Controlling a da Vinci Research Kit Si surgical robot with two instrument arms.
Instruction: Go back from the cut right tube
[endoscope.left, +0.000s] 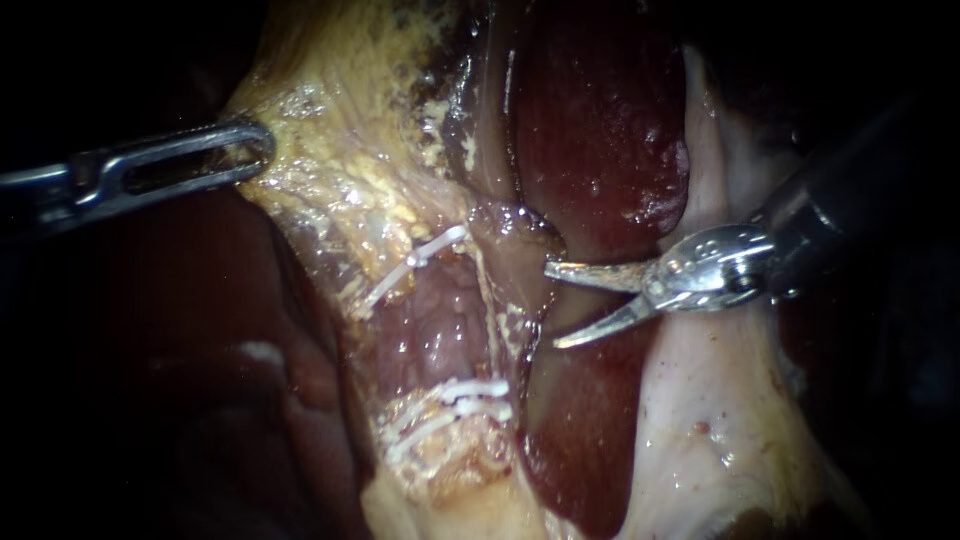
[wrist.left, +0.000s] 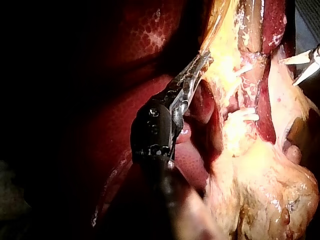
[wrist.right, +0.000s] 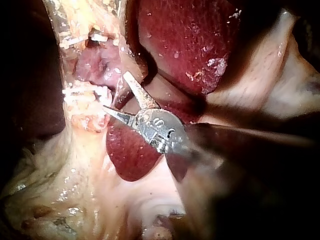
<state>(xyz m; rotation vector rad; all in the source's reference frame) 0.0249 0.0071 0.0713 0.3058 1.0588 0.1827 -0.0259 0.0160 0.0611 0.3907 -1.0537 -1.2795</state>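
One clipped tube (endoscope.left: 440, 305) near right instrument (endoscope.left: 553, 306)

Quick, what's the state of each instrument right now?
Left instrument: shut on yellow tissue.
Right instrument: open, holding nothing.

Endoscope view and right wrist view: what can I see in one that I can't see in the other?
Only the endoscope view shows the left instrument, its jaws shut on the yellow fatty tissue. Only the right wrist view shows the wide spread of pale fat past the white clips. Both show the right instrument, its blades open and holding nothing, the white clips, and the dark red liver.
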